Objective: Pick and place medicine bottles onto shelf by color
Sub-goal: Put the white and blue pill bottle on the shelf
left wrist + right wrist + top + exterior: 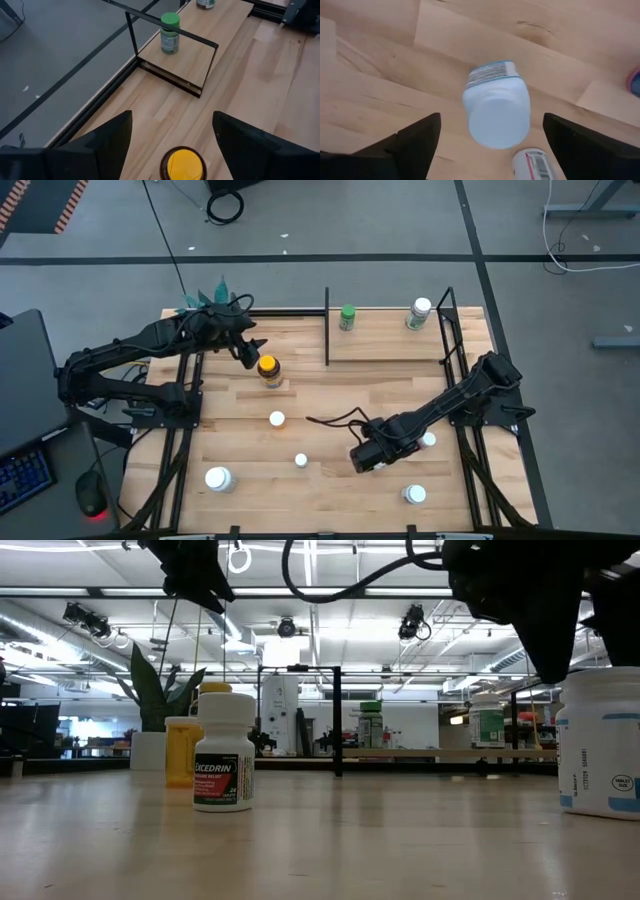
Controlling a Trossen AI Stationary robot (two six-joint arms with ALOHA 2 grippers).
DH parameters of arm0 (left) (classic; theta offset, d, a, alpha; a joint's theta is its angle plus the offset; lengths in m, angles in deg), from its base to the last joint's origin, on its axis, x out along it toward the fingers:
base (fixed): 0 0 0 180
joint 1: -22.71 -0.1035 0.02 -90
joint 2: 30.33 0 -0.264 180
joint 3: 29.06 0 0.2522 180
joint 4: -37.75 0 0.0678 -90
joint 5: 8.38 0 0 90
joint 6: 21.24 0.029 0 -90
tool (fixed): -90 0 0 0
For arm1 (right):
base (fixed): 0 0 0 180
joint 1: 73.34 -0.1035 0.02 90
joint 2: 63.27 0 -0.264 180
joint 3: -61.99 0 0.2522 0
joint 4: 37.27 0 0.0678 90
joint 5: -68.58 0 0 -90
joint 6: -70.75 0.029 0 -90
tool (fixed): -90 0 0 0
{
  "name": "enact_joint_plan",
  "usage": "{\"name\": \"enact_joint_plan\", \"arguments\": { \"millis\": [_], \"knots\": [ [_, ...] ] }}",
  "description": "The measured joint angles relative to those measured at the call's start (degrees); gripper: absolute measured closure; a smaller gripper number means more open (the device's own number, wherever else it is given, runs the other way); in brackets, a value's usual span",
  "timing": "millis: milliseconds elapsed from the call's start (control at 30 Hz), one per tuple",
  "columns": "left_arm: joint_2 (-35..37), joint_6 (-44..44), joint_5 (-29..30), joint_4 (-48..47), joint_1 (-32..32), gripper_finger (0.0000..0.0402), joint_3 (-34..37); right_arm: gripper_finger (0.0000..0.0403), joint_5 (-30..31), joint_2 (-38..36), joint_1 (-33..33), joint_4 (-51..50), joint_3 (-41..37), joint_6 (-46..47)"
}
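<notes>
Bottles are split between the shelf (385, 348) and the table (330, 480). On the shelf board, at the table's far edge right of centre: a green-capped bottle (347, 317) at the left end and a white-capped bottle (419, 313) at the right end, both upright, well apart. On the table: amber bottle with yellow cap (268, 369) upright just left of the shelf's left upright; small orange bottle with white cap (277, 418) mid-table; a small white one (300, 460) nearer the front; a larger white bottle (217, 478) front left; one white bottle (414, 494) front right; one more (428, 440) partly hidden beside the right arm. Low view: the nearest white bottle (223, 752) has a red/black label reading "EXCEDRIN", smaller print not legible; the amber bottle (184, 750) stands just behind it; a big white bottle (602, 743) at the right edge carries a small round mark, unreadable. Left gripper (248, 358) hovers over the amber bottle, fingers (107, 142) part open well above the yellow cap (184, 163), not touching it. Right gripper (362, 458) is low over the front-right table area, fingers (417, 137) wide apart, nothing held; right wrist view shows a white bottle (497, 105) with a teal-edged label between and beyond them, text too small to read, plus a second labelled bottle (534, 164) just beside it. Teal potted plant (205, 297) sits at the far-left corner behind the left arm.
</notes>
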Motion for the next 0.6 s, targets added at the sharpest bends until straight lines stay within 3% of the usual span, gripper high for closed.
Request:
{"name": "enact_joint_plan", "arguments": {
  "millis": [600],
  "knots": [
    [0.00,-0.02,0.00,0.02,0.00,0.0120,-0.01,0.0114,0.57,0.00,0.09,0.81,-0.48,-2.40]
  ]
}}
